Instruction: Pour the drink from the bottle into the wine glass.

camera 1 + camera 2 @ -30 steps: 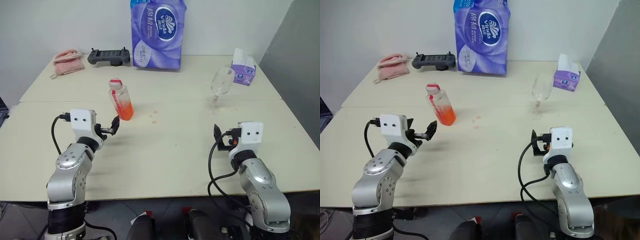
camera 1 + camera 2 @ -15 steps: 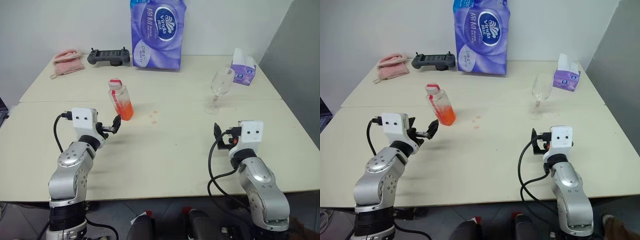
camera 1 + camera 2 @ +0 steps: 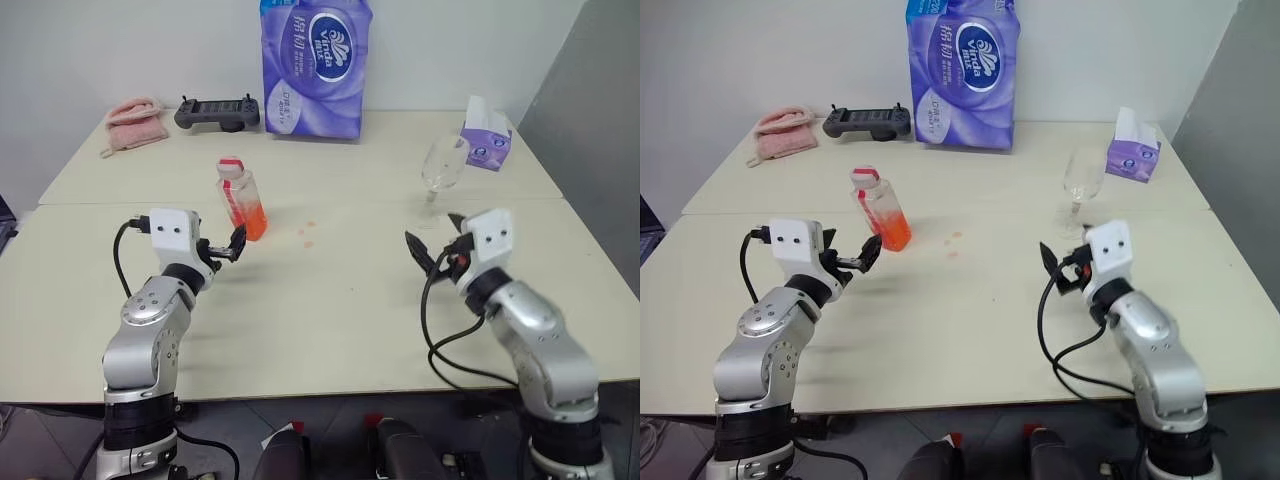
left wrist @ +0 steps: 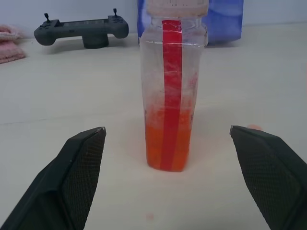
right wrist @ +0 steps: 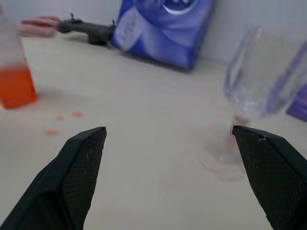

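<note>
purple tissue pack (image 3: pixel 316 66), gamepad (image 3: pixel 217 112), pink cloth (image 3: pixel 136 123)

Orange drink (image 4: pixel 165 148), red-striped bottle (image 4: pixel 171 86), purple pack (image 3: pixel 316 66)

Only readable text I spot: "Vinda" brand logo in blue oval on big purple tissue pack (image 3: pixel 316 66) at back of table (image 3: pixel 330 300). White Chinese characters run down pack's left side, too small for me to make out. Red-and-white strip on bottle (image 3: pixel 241 200), can't see any lettering on it. Small purple tissue box (image 3: pixel 486 136) has some print, unreadable from here. Grey controller (image 3: pixel 217 112), no markings I can read.
</note>
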